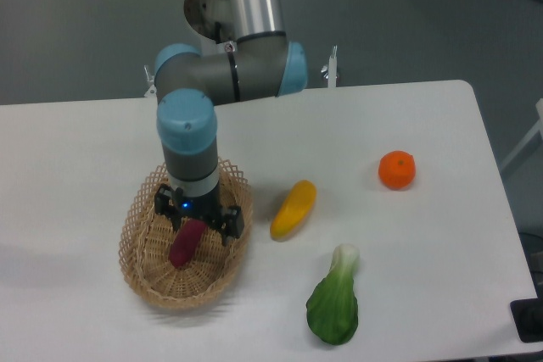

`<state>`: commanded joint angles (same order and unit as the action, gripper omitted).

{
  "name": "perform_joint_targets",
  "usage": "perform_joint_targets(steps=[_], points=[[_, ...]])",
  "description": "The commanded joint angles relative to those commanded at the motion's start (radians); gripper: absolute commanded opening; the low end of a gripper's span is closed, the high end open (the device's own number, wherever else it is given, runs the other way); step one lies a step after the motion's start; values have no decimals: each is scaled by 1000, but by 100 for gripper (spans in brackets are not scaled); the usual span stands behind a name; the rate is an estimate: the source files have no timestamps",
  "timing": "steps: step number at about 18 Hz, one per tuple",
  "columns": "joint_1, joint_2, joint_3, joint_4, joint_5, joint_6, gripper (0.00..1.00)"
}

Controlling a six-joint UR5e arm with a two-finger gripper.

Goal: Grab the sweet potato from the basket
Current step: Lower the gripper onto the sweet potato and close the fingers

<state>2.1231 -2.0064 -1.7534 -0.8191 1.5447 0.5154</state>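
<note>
The magenta-purple sweet potato [183, 244] lies lengthwise inside the tan wicker basket [142, 264] on the left of the white table. My gripper [200, 223] hangs directly over the basket, its black fingers spread on either side of the sweet potato's upper end. The jaws stand open and hold nothing. The gripper body hides the top tip of the sweet potato and the far rim of the basket.
A yellow oblong vegetable [293, 208] lies just right of the basket. An orange fruit [396, 169] sits further right, and a green leafy vegetable [334, 301] lies near the front edge. The arm's base [229, 48] stands behind the table.
</note>
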Motion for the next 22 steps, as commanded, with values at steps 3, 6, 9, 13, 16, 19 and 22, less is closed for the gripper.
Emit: perform_joint_targets(steps=[3,6,9,13,16,19,22], points=[[-11,-25,-2,5,0,2,100],[-18,-41,2,14,11,2,100],[-25,-43,2,18,12,2,100],[-26,-52,-3,18,14,2,100],[-28,-60,-9,18,14,2,100],[-32,-60,-8,18,14,2,100],[-32,-58,-6,18,17,2,97]])
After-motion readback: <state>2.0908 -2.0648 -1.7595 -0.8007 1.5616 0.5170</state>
